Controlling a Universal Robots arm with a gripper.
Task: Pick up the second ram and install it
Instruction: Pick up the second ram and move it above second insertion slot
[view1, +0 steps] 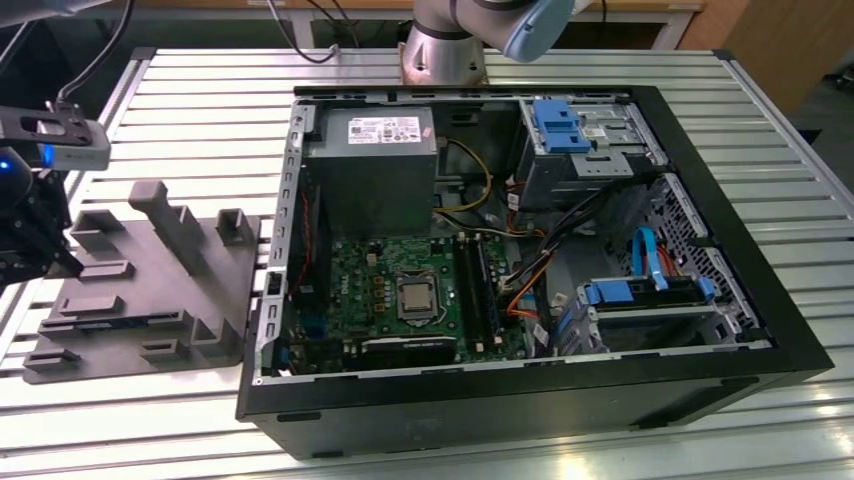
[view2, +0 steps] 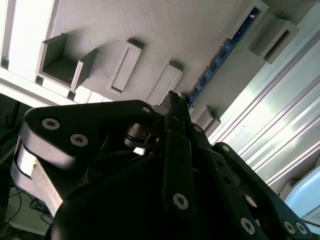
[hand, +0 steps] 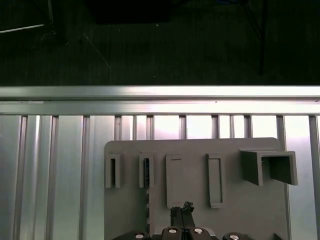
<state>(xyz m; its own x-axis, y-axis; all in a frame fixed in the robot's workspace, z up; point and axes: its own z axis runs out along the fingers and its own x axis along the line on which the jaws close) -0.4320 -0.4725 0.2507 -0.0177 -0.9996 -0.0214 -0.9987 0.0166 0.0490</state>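
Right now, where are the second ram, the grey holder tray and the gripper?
second ram (view2: 222, 55), second wrist view, midway along its visible dark edge.
grey holder tray (view1: 147, 290), exterior view, middle of its flat base.
gripper (hand: 182, 209), first wrist view, at its tip.

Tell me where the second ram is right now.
The second ram sits in the grey holder tray, to the exterior view's left of the open computer case; in the second wrist view it lies just beyond the gripper.

Workshop lab, slatted aluminium bench (view1: 187, 85), opened computer case (view1: 534, 412)
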